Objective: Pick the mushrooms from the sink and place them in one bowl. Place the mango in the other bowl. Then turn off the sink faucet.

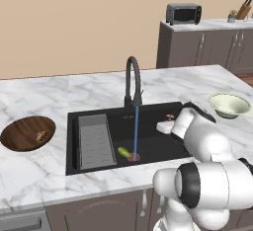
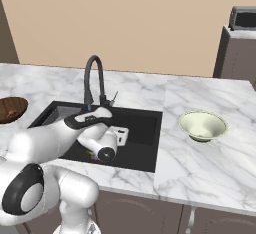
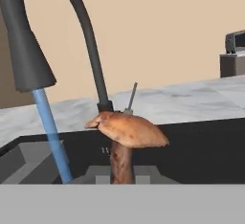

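1. The gripper (image 1: pixel 169 121) was raised above the black sink (image 1: pixel 153 112), near its back right part, closed tight on the stem of a reddish-brown mushroom (image 3: pixel 127 129); the cap stood up just in front of the hand camera.
2. The other mushroom (image 1: pixel 42 136) lay in the wooden bowl (image 1: pixel 20 129) on the marble counter (image 1: pixel 74 89), left of the sink.
3. The mango (image 1: pixel 124 152) lay on the sink floor, just beside the red drain (image 1: pixel 134 157) and near the grey ribbed tray (image 1: pixel 95 141).
4. Water (image 1: pixel 136 131) ran from the black faucet (image 1: pixel 132 79) in a thin blue stream onto the drain.
5. The pale green bowl (image 2: pixel 202 125) stood on the counter, right of the sink.
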Available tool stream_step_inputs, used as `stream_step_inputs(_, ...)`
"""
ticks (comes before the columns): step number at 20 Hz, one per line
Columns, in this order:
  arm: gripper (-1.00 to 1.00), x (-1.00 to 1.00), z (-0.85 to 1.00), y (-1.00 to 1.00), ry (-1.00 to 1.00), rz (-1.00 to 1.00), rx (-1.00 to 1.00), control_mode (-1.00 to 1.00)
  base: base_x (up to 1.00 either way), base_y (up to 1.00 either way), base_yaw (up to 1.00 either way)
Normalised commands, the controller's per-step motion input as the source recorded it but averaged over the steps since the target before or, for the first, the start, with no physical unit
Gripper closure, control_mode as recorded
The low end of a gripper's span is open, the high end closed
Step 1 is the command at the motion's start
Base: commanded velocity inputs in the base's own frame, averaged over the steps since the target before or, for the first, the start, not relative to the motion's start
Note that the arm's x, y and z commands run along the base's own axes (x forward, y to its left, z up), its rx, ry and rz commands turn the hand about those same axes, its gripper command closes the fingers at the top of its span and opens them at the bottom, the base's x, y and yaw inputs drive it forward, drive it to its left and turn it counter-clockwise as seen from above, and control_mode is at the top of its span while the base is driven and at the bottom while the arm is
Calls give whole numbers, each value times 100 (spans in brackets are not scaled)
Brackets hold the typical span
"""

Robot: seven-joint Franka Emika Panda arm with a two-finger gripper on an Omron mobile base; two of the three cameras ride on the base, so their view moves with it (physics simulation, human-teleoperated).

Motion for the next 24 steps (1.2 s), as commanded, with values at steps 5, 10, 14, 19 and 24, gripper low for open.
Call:
stream_step_inputs(5, 100, -33, 100, -22, 0, 0, 5, -100, 0, 0, 0)
stream_step_inputs(10, 100, -38, 100, -15, 2, 0, 4, -100, 0, 0, 0)
stream_step_inputs(14, 100, -54, 100, -14, 9, 2, 2, -100, 0, 0, 0)
stream_step_inputs(19, 100, -66, 100, -12, 14, 3, 0, -100, 0, 0, 0)
stream_step_inputs(24, 100, -69, 83, -4, 22, 4, 0, -100, 0, 0, 0)
